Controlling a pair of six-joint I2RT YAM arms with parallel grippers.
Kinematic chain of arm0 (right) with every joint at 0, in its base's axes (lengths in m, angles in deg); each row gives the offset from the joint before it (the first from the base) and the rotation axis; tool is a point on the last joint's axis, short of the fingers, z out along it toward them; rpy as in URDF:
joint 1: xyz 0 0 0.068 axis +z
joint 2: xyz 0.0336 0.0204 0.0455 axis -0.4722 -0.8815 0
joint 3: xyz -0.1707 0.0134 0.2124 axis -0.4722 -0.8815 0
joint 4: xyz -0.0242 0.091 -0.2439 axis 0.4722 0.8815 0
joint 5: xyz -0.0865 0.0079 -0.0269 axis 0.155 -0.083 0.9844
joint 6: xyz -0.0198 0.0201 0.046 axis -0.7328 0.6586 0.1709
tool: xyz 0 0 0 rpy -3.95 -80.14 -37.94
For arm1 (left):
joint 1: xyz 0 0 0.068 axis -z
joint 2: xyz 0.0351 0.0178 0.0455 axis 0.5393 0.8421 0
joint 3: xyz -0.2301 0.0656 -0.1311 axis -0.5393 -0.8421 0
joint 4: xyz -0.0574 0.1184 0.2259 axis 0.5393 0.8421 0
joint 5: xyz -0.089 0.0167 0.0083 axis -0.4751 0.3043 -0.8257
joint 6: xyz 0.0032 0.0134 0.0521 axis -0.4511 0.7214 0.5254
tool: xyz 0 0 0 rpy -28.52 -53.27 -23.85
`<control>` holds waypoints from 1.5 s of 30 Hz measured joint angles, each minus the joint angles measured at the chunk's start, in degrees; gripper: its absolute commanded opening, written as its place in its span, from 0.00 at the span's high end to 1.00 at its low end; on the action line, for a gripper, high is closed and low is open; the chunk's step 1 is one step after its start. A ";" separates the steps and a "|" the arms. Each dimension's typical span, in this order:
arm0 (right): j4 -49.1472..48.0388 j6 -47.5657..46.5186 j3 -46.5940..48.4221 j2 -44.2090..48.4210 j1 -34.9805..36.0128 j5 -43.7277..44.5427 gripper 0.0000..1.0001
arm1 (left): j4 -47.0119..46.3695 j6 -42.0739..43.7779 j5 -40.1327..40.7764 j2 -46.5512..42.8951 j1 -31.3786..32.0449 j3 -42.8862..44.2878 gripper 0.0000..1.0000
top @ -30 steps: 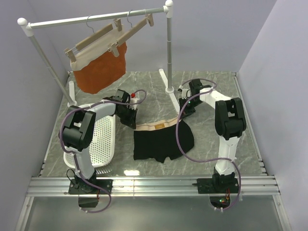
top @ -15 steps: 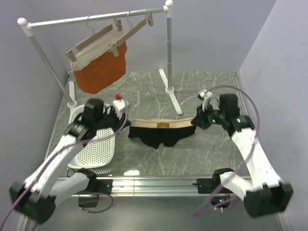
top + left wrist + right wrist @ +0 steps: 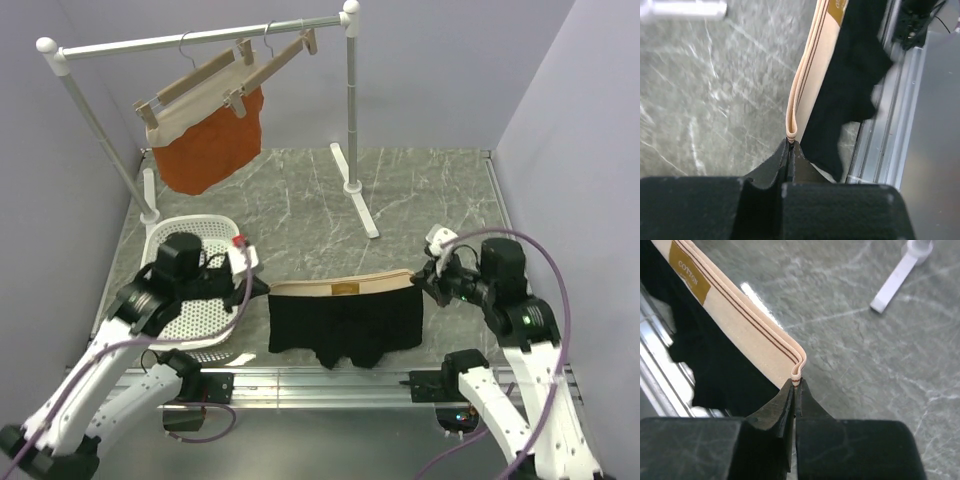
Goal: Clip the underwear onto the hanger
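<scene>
Within the last second both arms had swung back toward the near edge, lifting the underwear [image 3: 345, 322] off the table. The left gripper [image 3: 262, 288] was pinched shut on one waistband [image 3: 340, 287] corner and the right gripper [image 3: 420, 278] on the other, so the underwear hung stretched between them, legs down. It looked ready to carry up, though nothing was clipped yet. A basket [image 3: 200, 228] sat left. The orange garment [image 3: 205, 150] crowded the hanger [image 3: 285, 58] far behind, with the rack post [image 3: 352, 100] near the path.
</scene>
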 measured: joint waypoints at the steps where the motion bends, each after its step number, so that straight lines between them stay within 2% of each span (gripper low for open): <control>1: -0.68 0.02 -0.37 -1.88 0.20 0.90 1.00 | -0.22 -0.42 0.35 2.40 0.04 0.66 1.00; 4: -5.11 0.26 -2.45 -12.79 0.70 4.83 1.00 | -1.75 -2.23 3.34 14.60 0.57 2.34 1.00; 8: -12.85 1.75 -3.13 -35.91 1.18 11.06 1.00 | -5.25 -5.53 9.22 37.42 1.25 4.39 1.00; 10: -15.12 3.08 -2.64 -46.51 1.31 13.53 1.00 | -7.63 -7.21 11.67 44.92 1.33 4.44 1.00; 12: -16.35 4.07 -1.57 -52.59 1.57 15.10 1.00 | -9.35 -8.83 13.88 49.94 1.42 4.48 1.00; 17: -19.52 5.53 1.62 -56.30 1.86 18.27 1.00 | -12.83 -11.15 18.43 53.48 1.46 6.75 1.00; 18: -19.93 5.64 1.99 -56.26 1.86 18.62 0.94 | -13.29 -11.19 19.08 53.51 1.42 7.21 1.00; 20: -20.52 6.21 2.73 -56.28 1.84 19.26 0.89 | -14.23 -11.30 20.48 53.51 1.38 7.93 1.00; 21: -20.48 6.40 3.06 -56.35 1.86 19.45 0.83 | -14.60 -11.32 21.07 53.51 1.36 8.02 1.00; 24: -20.13 6.93 4.44 -57.44 1.95 19.50 0.83 | -14.23 -11.26 22.64 53.64 1.38 8.02 1.00; 26: -20.06 7.34 5.20 -58.82 2.36 19.58 0.72 | -13.60 -11.06 23.71 53.72 1.36 7.96 1.00; 27: -19.89 7.50 5.27 -59.28 2.84 20.46 0.50 | -13.20 -10.80 24.65 53.72 1.36 7.78 1.00; 29: -19.23 7.96 5.27 -60.04 3.69 22.21 0.25 | -11.67 -10.40 26.67 53.70 1.11 6.91 0.98; 30: -19.12 8.17 5.27 -60.26 4.09 23.02 0.09 | -11.02 -10.14 27.54 53.70 0.96 6.23 0.94; 31: -19.02 8.61 5.27 -60.28 4.42 23.63 0.09 | -10.29 -9.90 28.33 53.57 0.76 5.55 0.91; 33: -18.82 8.50 5.35 -60.24 4.90 24.68 0.09 | -9.68 -9.35 29.27 52.76 0.50 4.76 0.78; 35: -18.18 8.59 5.81 -60.19 5.18 25.38 0.12 | -9.01 -8.96 30.40 51.71 0.44 4.37 0.61; 40: -14.93 6.45 7.21 -54.75 7.17 23.34 0.26 | -7.28 -8.52 30.80 49.81 -0.24 4.31 0.50; 44: -14.05 3.72 7.21 -47.67 15.28 20.65 0.34 | -6.54 -5.84 26.08 42.03 -1.95 4.28 0.32; 45: -14.01 2.93 7.13 -46.99 17.49 19.98 0.35 | -6.75 -5.03 24.48 39.17 -2.05 4.17 0.31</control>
